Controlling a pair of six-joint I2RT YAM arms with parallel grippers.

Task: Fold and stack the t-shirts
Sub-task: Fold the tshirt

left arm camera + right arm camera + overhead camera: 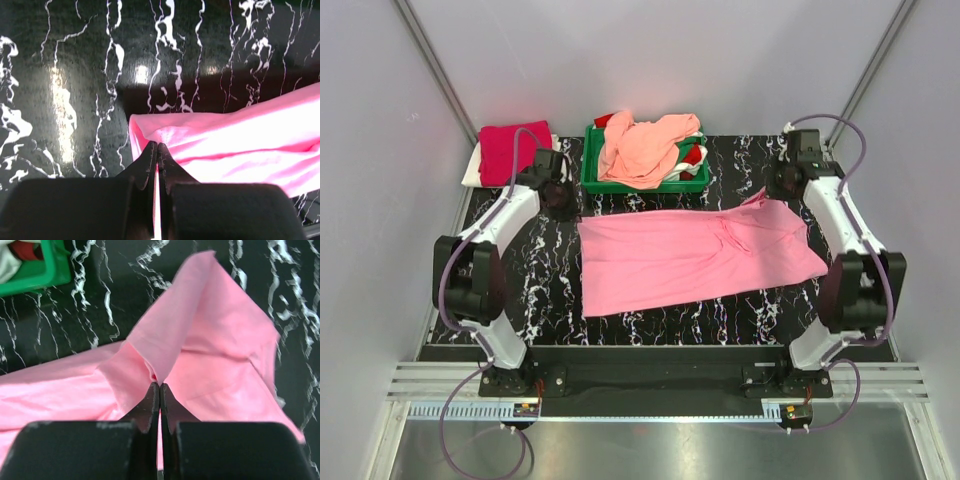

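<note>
Clamping the pink t-shirt (690, 255), left pincer (157, 145) and right pincer (159, 385) grip its far edge.

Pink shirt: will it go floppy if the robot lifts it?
Probably floppy: the pink shirt puckers into folds where the shut jaws pinch it. It would likely sag between the two held edges. It looks thin, so probably light.

1. Under both grippers, the table (550, 300) is glossy black with white marble-like veins.
2. Ahead and to the left of the left gripper (157, 145), bright light patches (62, 115) glare off the tabletop.
3. Plain pale grey walls (650, 60) rise beyond the left gripper and the right gripper (159, 385), and on their outer sides.
4. Slanted metal posts (430, 60) run up the far corners.
5. Behind the grippers, an aluminium rail (650, 385) edges the table, with a brushed metal sheet (650, 445) beyond it.
</note>
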